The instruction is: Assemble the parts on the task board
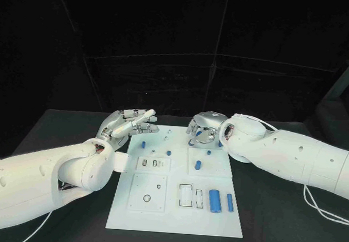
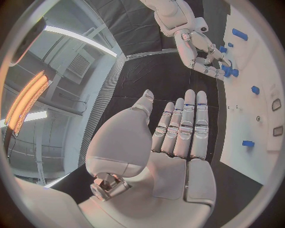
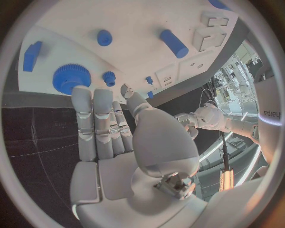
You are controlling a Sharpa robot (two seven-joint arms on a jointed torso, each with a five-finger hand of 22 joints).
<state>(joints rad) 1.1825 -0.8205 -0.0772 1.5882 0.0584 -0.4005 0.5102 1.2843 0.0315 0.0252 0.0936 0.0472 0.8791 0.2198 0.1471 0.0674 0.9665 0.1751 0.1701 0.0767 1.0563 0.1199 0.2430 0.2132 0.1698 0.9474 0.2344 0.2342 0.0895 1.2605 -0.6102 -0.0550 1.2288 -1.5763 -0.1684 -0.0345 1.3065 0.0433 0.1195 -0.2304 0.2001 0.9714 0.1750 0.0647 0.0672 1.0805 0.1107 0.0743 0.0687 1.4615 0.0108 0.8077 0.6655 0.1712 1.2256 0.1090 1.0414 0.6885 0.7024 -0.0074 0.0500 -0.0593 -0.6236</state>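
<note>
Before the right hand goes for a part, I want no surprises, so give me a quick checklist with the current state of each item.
1. Right hand holds nothing: ok; in the right wrist view its fingers are straight and bare.
2. Left hand holds nothing: ok; its fingers are spread flat.
3. Left hand off the task board: ok; it hovers beside the board's far left corner.
4. Blue gear within reach of the right hand: ok; it lies on the board just ahead of the fingertips.
5. Gear unobstructed: cannot tell; in the head view the hand covers it.
6. Two long blue cylinders lying loose at the near right: ok.
</note>
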